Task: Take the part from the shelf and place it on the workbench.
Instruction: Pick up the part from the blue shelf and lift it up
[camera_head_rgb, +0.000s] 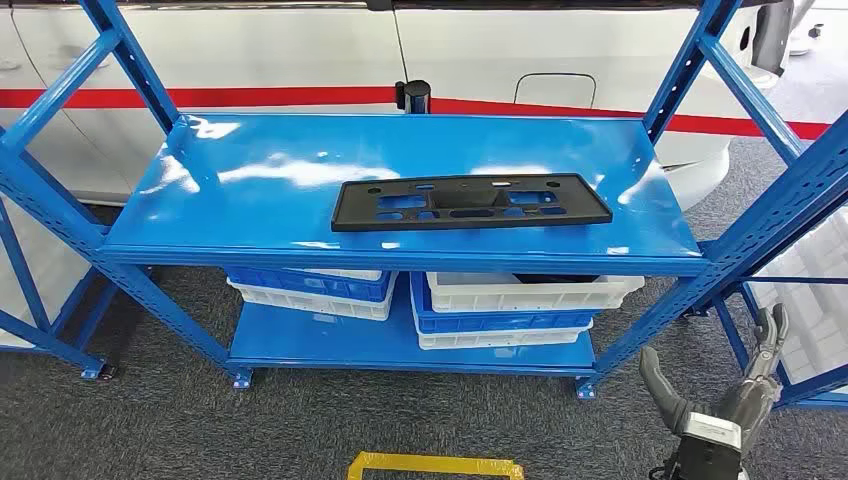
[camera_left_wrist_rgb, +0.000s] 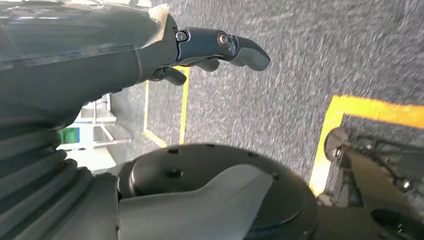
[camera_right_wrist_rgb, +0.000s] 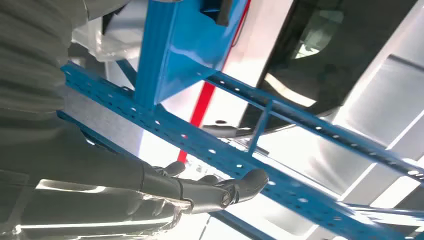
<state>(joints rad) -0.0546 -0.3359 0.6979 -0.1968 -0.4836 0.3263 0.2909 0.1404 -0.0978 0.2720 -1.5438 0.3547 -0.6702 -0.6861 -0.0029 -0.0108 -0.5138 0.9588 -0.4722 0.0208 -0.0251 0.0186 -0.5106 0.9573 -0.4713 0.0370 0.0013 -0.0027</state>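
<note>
Currently the part (camera_head_rgb: 470, 202) (flat on the shelf (camera_head_rgb: 250, 180)) is ungrasped; both hands are empty, fingers apart, so a shallow pinch could slip.

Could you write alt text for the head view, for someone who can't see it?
A flat black part lies on a blue shelf. Stacked crates sit on the level below, and the robot's right hand is raised at lower right, holding nothing.

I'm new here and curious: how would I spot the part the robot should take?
Find the blue metal shelf rack. On its upper glossy board lies a flat black plastic plate with cut-out holes, toward the right. Unlike the blue and white crates below, it is thin, dark and alone.
</note>
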